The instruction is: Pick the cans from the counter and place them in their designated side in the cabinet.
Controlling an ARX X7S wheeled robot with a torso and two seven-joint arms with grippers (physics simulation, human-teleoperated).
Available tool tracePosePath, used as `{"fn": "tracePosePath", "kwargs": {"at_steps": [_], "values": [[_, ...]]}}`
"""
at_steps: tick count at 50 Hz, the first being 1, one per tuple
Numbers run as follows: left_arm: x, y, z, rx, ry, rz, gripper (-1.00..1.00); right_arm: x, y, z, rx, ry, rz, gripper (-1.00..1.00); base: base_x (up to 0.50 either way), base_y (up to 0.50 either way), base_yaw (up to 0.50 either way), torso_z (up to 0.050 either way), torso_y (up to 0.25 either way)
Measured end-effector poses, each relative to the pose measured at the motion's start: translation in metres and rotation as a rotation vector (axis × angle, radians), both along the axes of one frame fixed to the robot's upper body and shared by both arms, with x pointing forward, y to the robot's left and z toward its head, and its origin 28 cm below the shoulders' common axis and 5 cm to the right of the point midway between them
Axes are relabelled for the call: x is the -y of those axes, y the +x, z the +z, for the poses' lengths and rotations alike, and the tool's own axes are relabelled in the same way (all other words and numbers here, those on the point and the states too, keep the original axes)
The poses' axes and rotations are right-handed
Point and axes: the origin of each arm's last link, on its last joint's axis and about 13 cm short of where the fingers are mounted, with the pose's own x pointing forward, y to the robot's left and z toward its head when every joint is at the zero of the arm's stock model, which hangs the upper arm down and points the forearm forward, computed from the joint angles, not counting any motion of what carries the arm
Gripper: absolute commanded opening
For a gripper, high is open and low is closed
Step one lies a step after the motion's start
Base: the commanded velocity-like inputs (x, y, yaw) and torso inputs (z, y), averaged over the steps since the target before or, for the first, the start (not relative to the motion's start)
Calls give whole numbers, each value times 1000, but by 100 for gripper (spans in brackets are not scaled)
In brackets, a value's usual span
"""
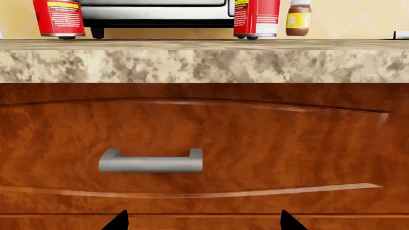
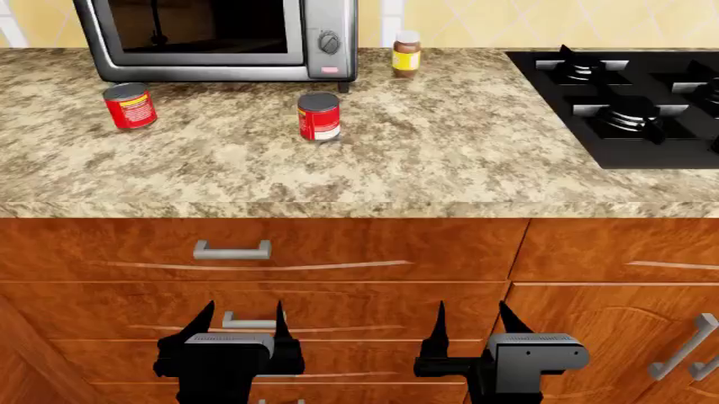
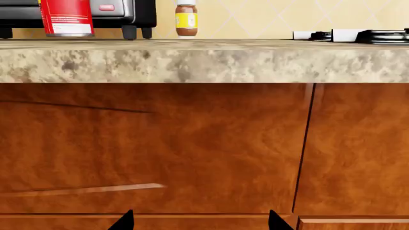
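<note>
The speckled granite desk (image 2: 450,160) spans the head view, with wooden drawer fronts (image 2: 337,252) below its thick front edge. A microwave (image 2: 219,38) stands at the back left of the desk and a black stove top (image 2: 629,101) is set into its right side. In front of the microwave stand the two red cans, both upright and well apart: the left can (image 2: 130,106) near the microwave's left end, the right can (image 2: 319,116) just ahead of its right front corner. A small brown jar (image 2: 407,54) sits against the back wall, just right of the microwave. A grey drawer handle (image 2: 231,250) lies below the desk edge, roughly between the cans. Both arms hang low in front of the drawers, below desk level, fingertips pointing forward. The left end effector (image 2: 242,324) and the right end effector (image 2: 472,324) each have their fingers spread wide and hold nothing; neither touches the desk or a can.
</note>
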Motion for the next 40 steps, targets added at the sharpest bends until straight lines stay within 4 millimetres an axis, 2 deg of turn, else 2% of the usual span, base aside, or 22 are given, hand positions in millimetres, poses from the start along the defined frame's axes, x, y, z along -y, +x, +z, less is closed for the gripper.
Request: {"fn": "tracePosePath", "kwargs": {"at_steps": [15, 40], "values": [[-1, 0, 7, 27, -4, 2, 100, -2, 0, 5, 11, 8, 10, 100, 0, 0, 0, 0, 0], [-2, -1, 10, 58, 4, -1, 100, -5, -1, 4, 5, 11, 20, 100, 13, 499, 0, 0, 0]]}}
